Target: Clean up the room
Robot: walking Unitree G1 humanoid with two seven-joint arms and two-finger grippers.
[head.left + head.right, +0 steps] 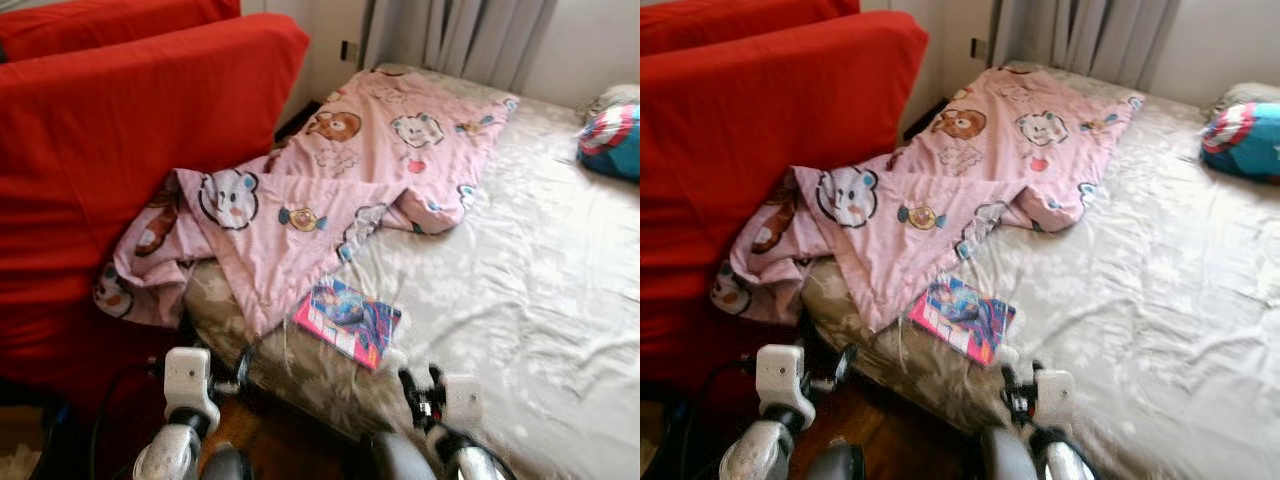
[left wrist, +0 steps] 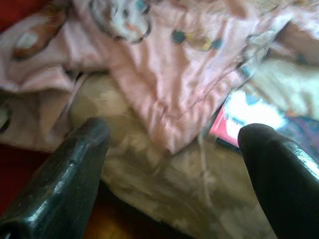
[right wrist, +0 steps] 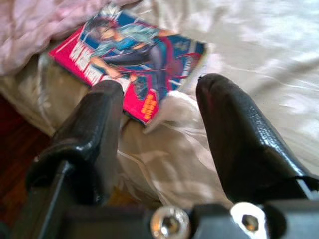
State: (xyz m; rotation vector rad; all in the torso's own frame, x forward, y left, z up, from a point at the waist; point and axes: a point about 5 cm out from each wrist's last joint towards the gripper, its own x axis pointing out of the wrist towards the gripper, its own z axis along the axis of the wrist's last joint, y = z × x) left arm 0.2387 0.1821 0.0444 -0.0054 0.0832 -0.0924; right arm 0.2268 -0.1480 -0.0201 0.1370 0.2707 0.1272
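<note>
A red sofa (image 1: pixel 120 150) stood hard against the bed (image 1: pixel 540 300), which is probably why the pink cartoon blanket (image 1: pixel 340 170) had slumped, rumpled, into the seam between them, one corner trailing over the bed's edge. The left gripper (image 2: pixel 169 149) hovered at that near edge, its fingers spread and empty, pointed at the blanket's hanging corner. Just beside that corner a comic book (image 3: pixel 129 59) lay flat on the sheet near the edge. The right gripper (image 3: pixel 159 104) was spread apart too, aimed at the book, seemingly lining up a pickup. A superhero cushion (image 1: pixel 612 140) rested far across.
</note>
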